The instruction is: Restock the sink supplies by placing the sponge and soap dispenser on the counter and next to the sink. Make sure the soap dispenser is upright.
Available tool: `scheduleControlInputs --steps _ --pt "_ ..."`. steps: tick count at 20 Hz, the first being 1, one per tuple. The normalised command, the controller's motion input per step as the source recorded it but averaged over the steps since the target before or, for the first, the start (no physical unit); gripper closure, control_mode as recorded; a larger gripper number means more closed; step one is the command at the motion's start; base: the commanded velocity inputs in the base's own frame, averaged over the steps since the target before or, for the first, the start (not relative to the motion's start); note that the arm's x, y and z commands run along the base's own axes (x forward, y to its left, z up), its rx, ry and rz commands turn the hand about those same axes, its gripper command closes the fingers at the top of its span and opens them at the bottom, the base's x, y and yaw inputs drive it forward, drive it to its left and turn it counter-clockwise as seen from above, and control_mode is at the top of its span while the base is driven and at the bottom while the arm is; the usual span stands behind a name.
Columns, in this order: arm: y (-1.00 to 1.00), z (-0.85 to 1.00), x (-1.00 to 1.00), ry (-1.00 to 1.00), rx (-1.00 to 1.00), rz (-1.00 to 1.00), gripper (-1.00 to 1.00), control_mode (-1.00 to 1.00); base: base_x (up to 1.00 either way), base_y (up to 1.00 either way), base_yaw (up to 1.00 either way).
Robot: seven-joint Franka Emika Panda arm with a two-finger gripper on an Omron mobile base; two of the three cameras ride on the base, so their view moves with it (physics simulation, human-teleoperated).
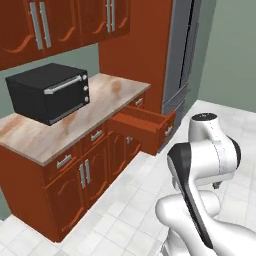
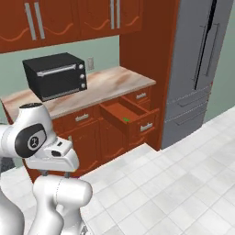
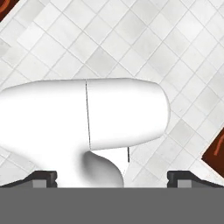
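The tall grey refrigerator [image 2: 197, 69] stands at the right end of the cabinet run, with broad open white tiled floor [image 2: 183, 183] in front of it and the cabinets. One marbled surface [image 1: 107, 95] runs along the wall; its front edge is bare apart from one black toaster oven [image 1: 50, 92] set back toward the left. Below it, one drawer [image 2: 131, 120] is pulled out over the floor, past the cabinet fronts. One small green sponge [image 2: 126, 120] lies inside that drawer. The tool [image 3: 112, 179] points down at the floor tiles, its two dark fingertips [image 3: 41, 178] wide apart and holding nothing.
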Motion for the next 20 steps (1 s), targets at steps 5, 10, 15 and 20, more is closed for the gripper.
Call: scheduleControlInputs --steps 5,10,15,20 --pt "0.00 0.00 0.00 0.00 0.00 0.00 -1.00 1.00 0.86 -0.06 -0.21" --pt "0.00 0.00 0.00 0.00 0.00 0.00 -1.00 1.00 0.56 -0.32 -0.09" --pt "0.00 0.00 0.00 0.00 0.00 0.00 -1.00 1.00 0.44 0.02 -0.01" --pt "0.00 0.00 0.00 0.00 0.00 0.00 -1.00 1.00 0.69 0.29 -0.04"
